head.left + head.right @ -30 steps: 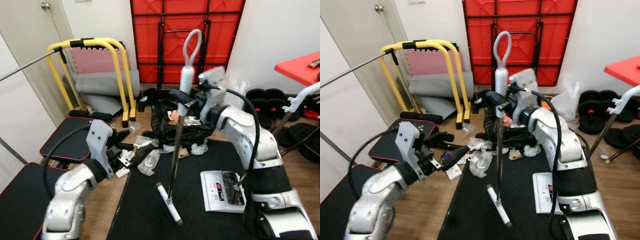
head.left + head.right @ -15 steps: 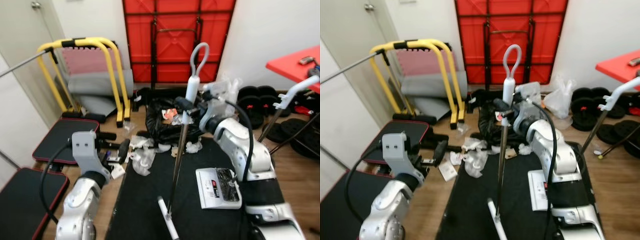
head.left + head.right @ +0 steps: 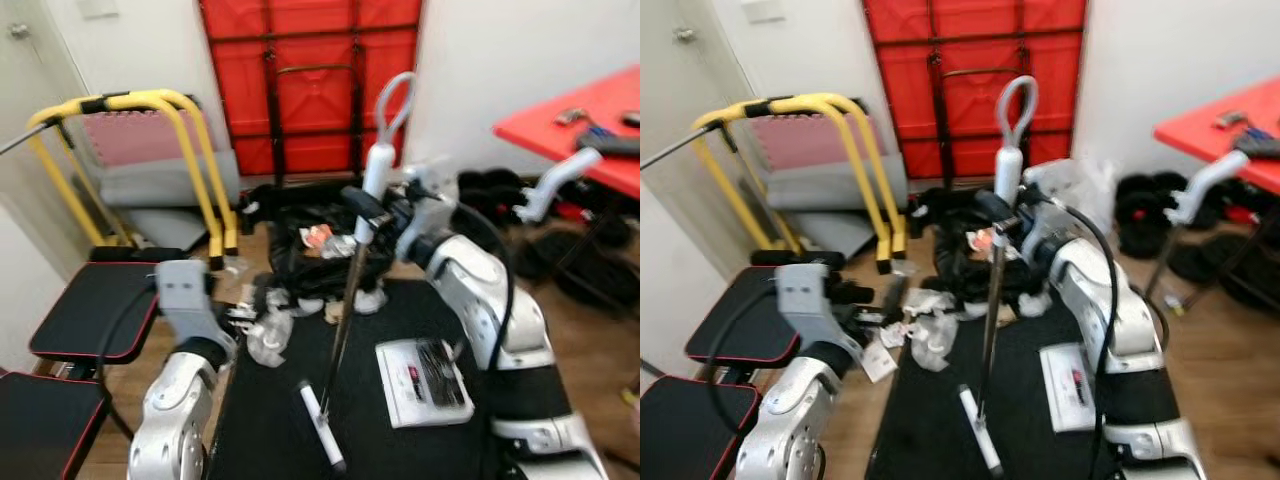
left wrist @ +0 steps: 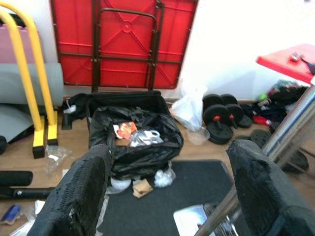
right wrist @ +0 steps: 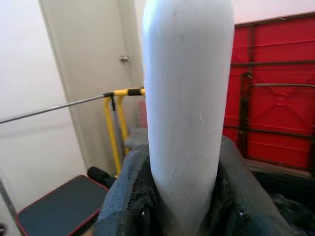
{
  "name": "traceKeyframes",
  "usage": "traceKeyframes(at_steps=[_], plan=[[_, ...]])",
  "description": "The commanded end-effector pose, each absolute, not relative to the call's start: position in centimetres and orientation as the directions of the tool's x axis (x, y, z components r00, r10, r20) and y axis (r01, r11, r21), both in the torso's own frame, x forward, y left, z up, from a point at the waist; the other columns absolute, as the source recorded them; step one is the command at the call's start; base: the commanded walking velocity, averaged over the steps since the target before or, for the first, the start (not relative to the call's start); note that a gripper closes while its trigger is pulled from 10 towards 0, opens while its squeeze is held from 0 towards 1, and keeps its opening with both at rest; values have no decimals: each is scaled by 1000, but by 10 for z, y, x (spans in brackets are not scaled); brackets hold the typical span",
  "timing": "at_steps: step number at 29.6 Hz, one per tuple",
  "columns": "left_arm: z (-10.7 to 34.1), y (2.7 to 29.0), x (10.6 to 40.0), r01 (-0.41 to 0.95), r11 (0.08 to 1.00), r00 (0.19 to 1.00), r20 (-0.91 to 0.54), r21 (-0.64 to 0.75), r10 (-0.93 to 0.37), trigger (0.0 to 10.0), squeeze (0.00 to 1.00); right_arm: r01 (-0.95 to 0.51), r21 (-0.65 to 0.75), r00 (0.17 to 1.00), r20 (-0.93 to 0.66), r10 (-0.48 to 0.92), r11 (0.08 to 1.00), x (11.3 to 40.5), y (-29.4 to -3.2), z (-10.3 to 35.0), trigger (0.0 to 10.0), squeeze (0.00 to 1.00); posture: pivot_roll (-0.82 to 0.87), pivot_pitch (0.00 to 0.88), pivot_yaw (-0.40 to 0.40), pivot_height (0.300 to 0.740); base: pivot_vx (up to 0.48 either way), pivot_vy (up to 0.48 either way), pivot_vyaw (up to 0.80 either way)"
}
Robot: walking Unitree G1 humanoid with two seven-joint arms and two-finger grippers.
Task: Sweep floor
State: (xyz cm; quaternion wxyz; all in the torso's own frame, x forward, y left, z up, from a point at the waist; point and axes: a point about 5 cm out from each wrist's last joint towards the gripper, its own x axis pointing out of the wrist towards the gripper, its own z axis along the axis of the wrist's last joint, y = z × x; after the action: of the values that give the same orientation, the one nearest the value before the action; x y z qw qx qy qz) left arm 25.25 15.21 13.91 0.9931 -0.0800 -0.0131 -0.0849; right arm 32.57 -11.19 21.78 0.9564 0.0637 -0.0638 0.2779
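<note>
Black right tool (image 3: 362, 212) clamps broom (image 3: 345, 300) upright; left tool (image 4: 162, 196) wide | mat (image 3: 400, 440) ahead

Glossy white plastic broom handle (image 5: 187, 123)

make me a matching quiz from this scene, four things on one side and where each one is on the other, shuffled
Things:
1. broom
2. black trash bag
3. folded red table
4. dustpan

Places:
A. leaning against the wall
B. flat on the black mat
C. held upright in the right gripper
D. on the floor beyond the mat, litter inside

Pairs: 1-C, 2-D, 3-A, 4-B
</note>
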Motion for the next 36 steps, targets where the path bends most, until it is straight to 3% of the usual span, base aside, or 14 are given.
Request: traceKeyframes(at_steps=[1,27,36], plan=[[138,156,253,141,978,990,31,-153,-138,10000,0,-586,84,796,249,552,806,322,-104,236,10000,0,-135,0,-21,740,311,0,0],[140,150,255,175,975,984,29,-136,-173,10000,0,-594,166,798,245,550,787,323,-104,230,10000,0,-131,2,-18,740,307,0,0],[136,151,258,156,981,987,-4,-116,-158,10000,0,-612,171,784,258,565,772,322,-101,231,10000,0,-127,1,-15,740,0,0,0]])
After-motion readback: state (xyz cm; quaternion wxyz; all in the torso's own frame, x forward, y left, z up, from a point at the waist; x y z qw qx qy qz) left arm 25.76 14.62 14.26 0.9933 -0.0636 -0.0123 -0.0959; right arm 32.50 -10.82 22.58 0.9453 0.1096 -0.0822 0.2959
